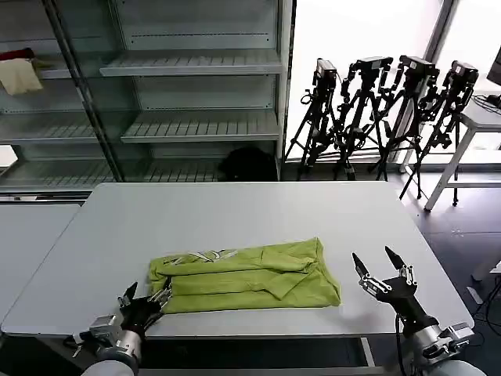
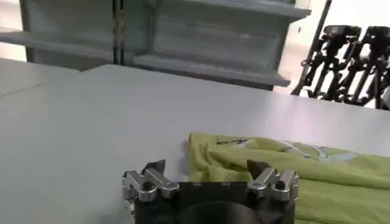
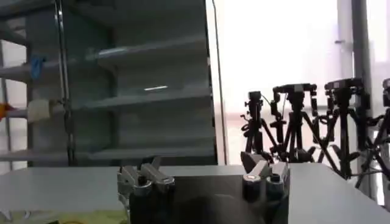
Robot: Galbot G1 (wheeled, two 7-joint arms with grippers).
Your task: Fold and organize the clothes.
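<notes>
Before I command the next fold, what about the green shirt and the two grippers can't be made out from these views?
- T-shirt print: head view, mostly folded under; only white lines show at its far edge.
- T-shirt sleeves: head view, lost in the folds.
- T-shirt's far end: left wrist view, cut by the edge.
- Left gripper, right gripper: jaws open, holding nothing.

Bright window [image 1: 368,31] glare; wrist views soft, backlit.

You see the left gripper [image 1: 146,298] low at your left, fingers spread; the right gripper [image 1: 381,269] raised, fingers spread wide.
</notes>
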